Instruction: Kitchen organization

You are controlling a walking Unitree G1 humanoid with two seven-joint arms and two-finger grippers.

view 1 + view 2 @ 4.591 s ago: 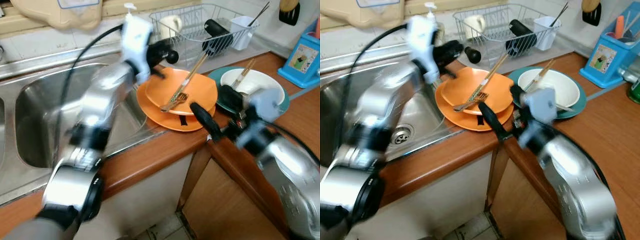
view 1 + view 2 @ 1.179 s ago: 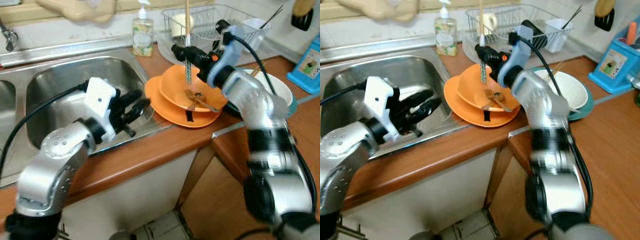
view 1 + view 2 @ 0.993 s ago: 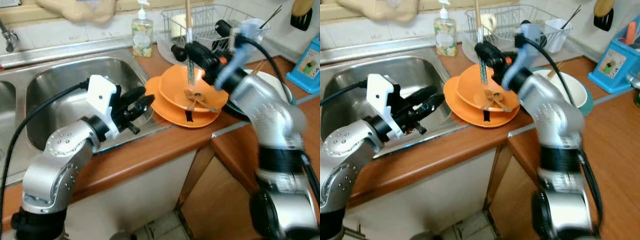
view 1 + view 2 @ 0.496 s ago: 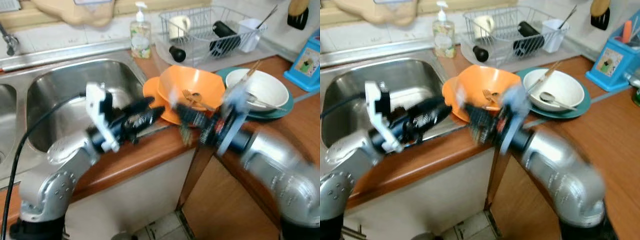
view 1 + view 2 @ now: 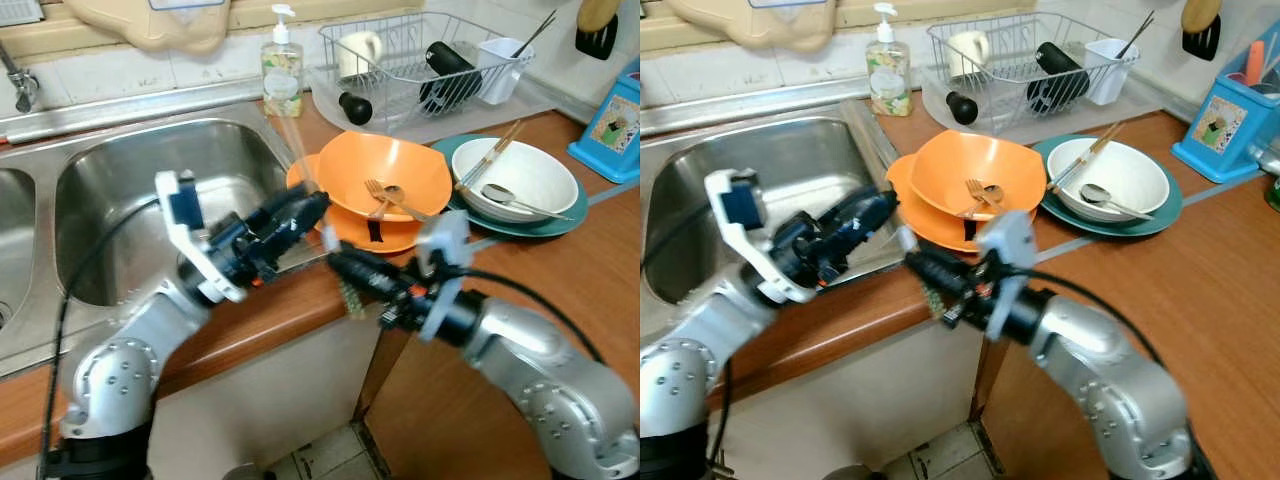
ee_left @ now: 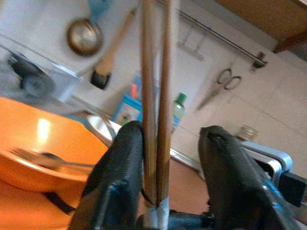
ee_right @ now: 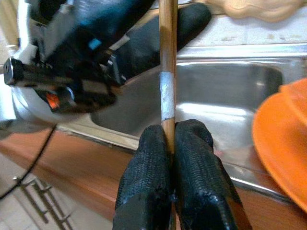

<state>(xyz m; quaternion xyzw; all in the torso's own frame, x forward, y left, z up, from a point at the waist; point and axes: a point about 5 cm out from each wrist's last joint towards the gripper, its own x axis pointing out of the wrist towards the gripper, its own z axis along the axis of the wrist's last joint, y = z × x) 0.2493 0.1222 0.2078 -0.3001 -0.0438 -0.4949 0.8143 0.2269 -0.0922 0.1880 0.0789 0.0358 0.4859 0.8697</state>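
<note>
My right gripper (image 7: 169,143) is clamped on the chopsticks (image 7: 167,72) over the counter edge (image 5: 290,300). My left gripper (image 6: 165,158), at its nine o'clock, stands open around them, one finger (image 6: 122,163) touching.

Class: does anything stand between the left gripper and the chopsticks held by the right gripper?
Nothing visible does. The chopsticks, pinched by the right gripper, stand between the open fingers of the left gripper, close to one finger and apart from the other.
</note>
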